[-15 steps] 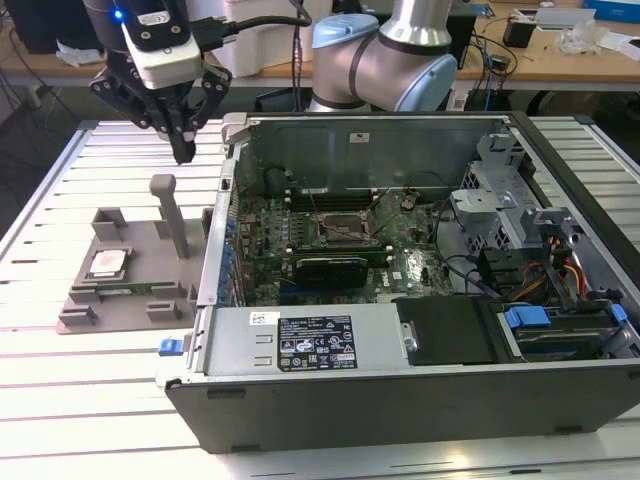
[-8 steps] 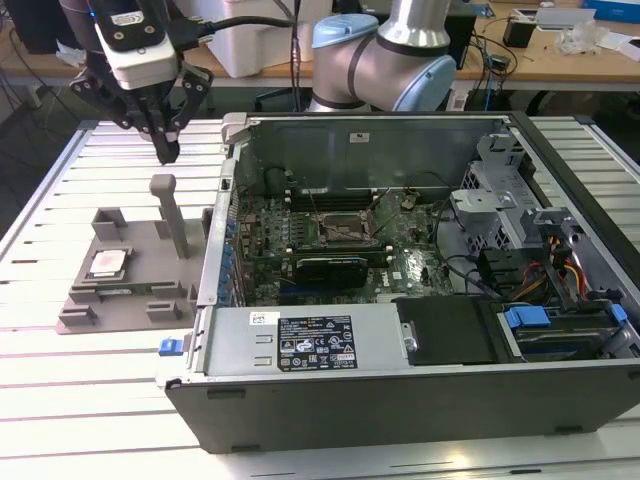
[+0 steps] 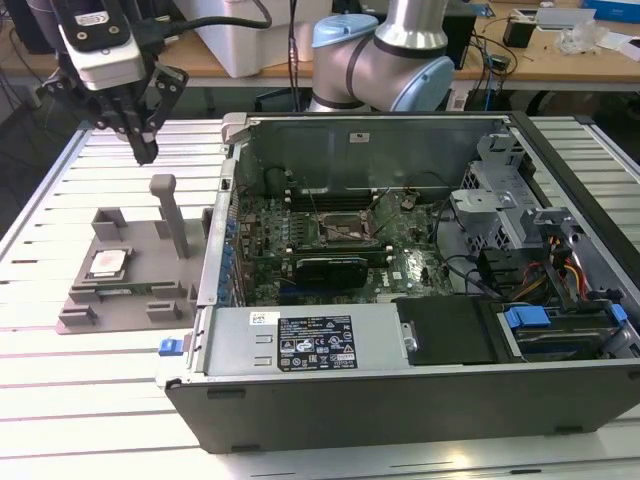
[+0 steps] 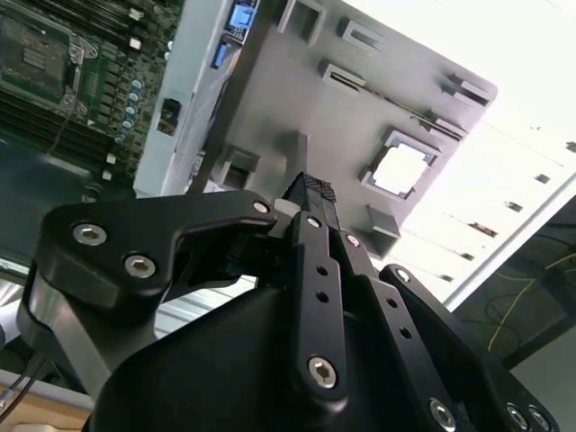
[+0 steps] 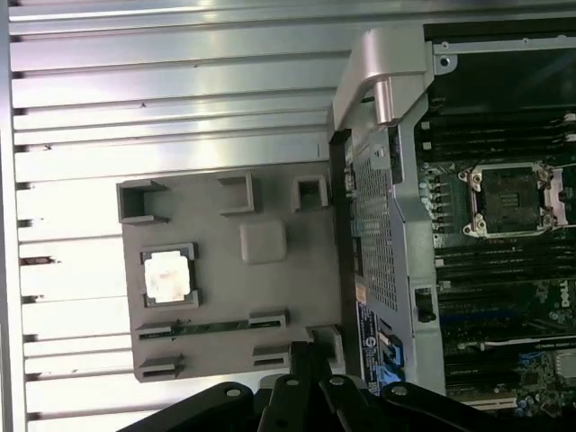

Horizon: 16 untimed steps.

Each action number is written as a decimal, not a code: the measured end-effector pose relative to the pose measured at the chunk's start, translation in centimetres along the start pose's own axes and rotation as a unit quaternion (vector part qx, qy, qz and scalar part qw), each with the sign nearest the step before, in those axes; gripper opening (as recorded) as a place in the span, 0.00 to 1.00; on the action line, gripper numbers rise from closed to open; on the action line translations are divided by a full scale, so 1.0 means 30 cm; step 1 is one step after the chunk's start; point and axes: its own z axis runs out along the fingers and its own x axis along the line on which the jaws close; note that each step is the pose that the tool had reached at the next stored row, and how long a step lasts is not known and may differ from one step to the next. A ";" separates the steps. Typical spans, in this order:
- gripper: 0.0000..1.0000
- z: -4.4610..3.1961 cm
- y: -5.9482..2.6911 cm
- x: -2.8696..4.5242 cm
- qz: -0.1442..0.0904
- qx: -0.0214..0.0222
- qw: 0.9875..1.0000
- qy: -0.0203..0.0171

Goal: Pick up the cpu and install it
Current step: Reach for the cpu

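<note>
Gripper [image 3: 145,152], closed and empty, hangs apart from the cpu [image 3: 107,263]; first wrist view reveals the socket [image 5: 508,200]

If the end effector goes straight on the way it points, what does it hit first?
The end effector points down; probably the grey fixture tray first, near its upright post, though depth is unclear. The cpu lies off that line.
</note>
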 end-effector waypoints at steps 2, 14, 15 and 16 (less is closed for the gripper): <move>0.11 0.000 -0.001 0.020 0.000 0.000 1.000 0.000; 0.11 -0.002 -0.011 0.162 0.000 0.000 1.000 0.000; 0.11 -0.002 -0.011 0.176 0.000 0.000 1.000 0.000; 0.11 -0.003 -0.012 0.184 0.000 0.000 1.000 0.000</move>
